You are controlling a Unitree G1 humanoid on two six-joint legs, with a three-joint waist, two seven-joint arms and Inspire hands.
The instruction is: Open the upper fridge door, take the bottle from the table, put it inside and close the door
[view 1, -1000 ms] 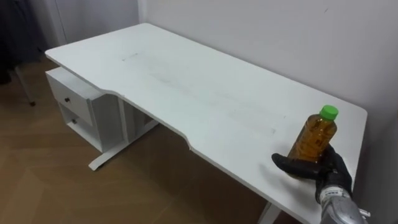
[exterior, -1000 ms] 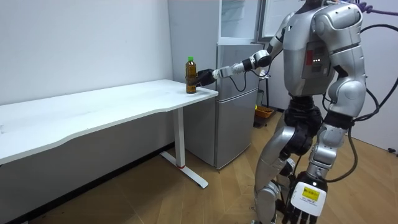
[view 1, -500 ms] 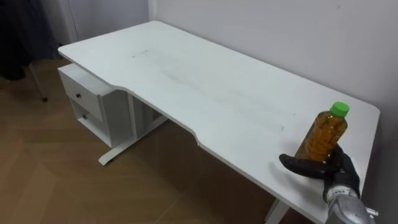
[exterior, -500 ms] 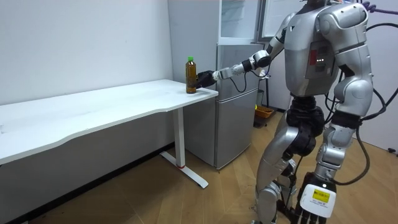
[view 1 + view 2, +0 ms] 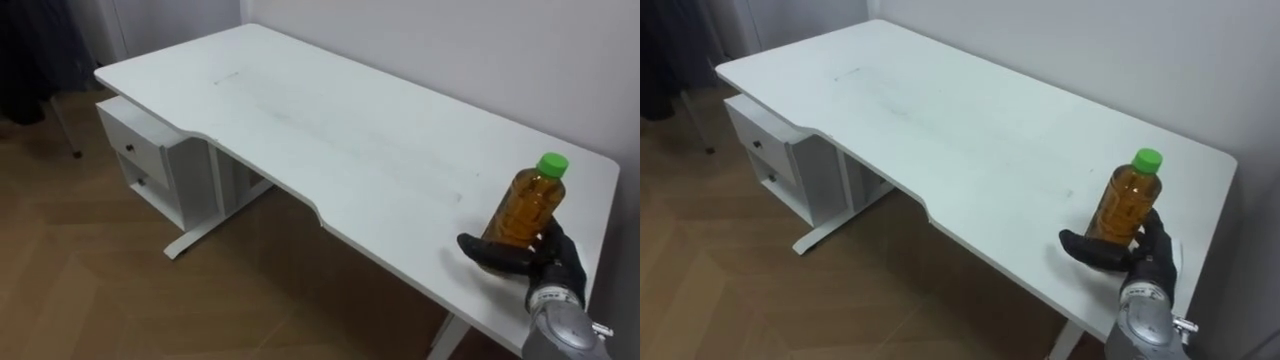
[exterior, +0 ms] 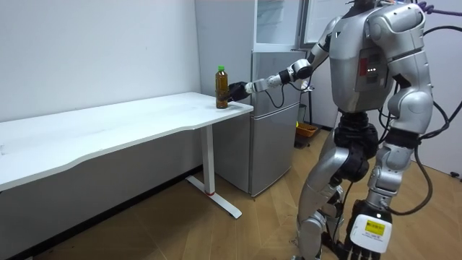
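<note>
An amber plastic bottle with a green cap (image 5: 528, 204) stands upright near the end corner of the long white desk (image 5: 330, 150), on the side nearest the grey fridge (image 6: 276, 115), a short carry from its upper compartment (image 6: 278, 22). The black right hand (image 5: 535, 262) is open around the bottle's lower body, thumb across the front and fingers behind, a low placement likely chosen to keep it steady when lifted. The left hand (image 6: 352, 249) hangs by the leg, fingers apparently slack and straight
</note>
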